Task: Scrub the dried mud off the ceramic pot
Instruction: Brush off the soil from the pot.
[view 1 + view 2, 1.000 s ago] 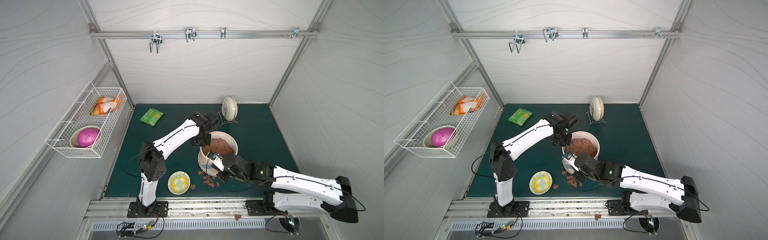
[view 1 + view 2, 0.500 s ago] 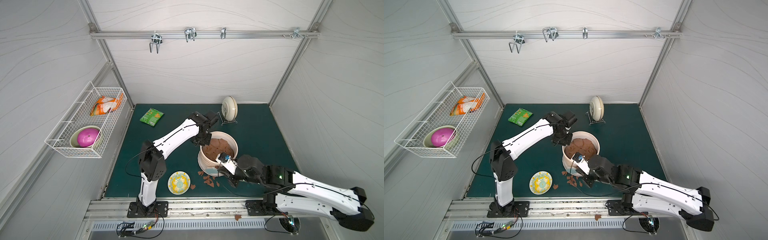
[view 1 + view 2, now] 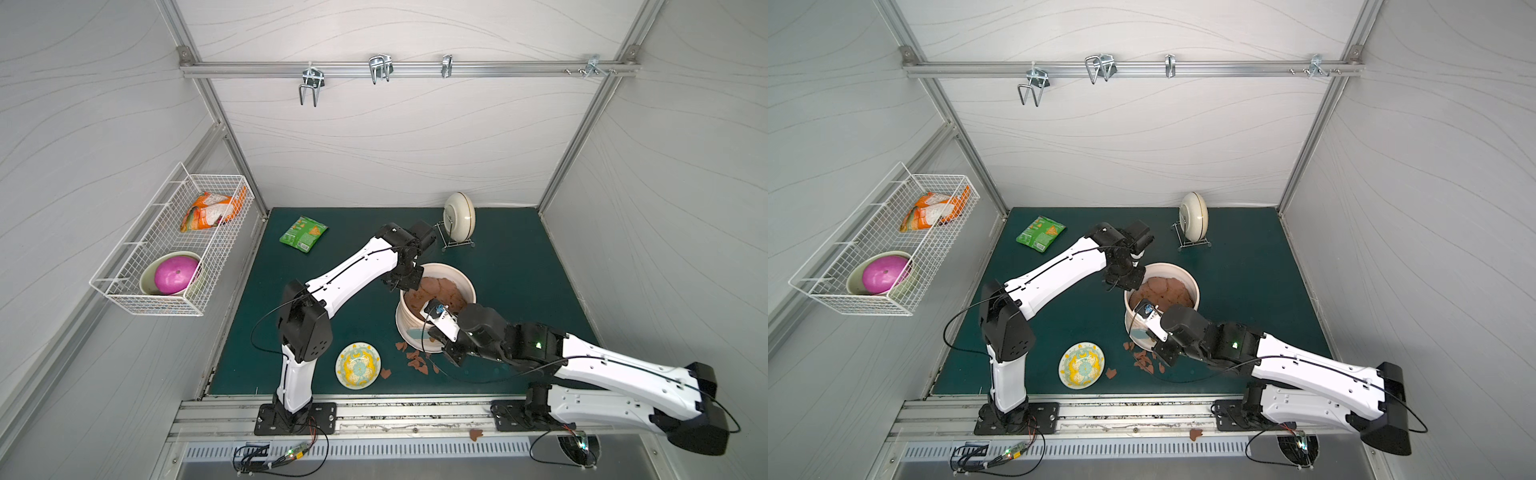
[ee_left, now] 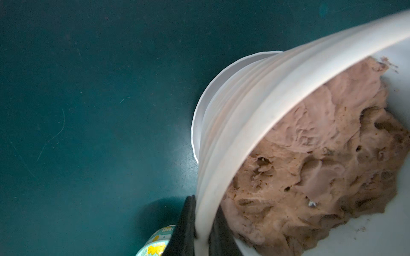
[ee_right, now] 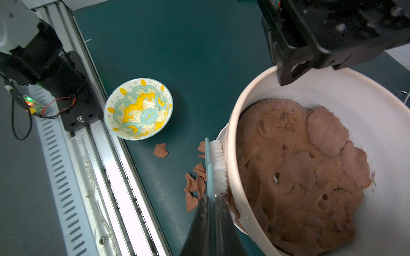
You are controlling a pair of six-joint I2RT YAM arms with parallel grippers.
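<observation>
The cream ribbed ceramic pot (image 3: 467,286) (image 3: 1185,277) stands mid-mat, holding a lumpy brown soil mass (image 5: 299,177). My left gripper (image 4: 203,221) is shut on the pot's far rim (image 4: 277,106), one finger outside and one inside. My right gripper (image 5: 213,199) is shut on a teal-backed brush (image 5: 216,166). The brush's white bristles press against the pot's near outer wall (image 5: 230,137). Flakes of dried mud (image 3: 415,359) (image 3: 1144,359) (image 5: 195,186) lie on the mat below the brush. A brown patch (image 5: 233,206) clings to the wall beside my fingers.
A yellow-patterned bowl (image 3: 358,365) (image 5: 138,108) sits on the mat near the front rail (image 5: 99,177). A cream bowl on a wire stand (image 3: 459,216) is behind the pot, and a green packet (image 3: 303,234) lies at the back left. A wire basket (image 3: 174,249) hangs on the left wall.
My right arm has shifted and carried the brush a little way along the pot's near side. The left gripper has kept its hold on the rim without moving.
</observation>
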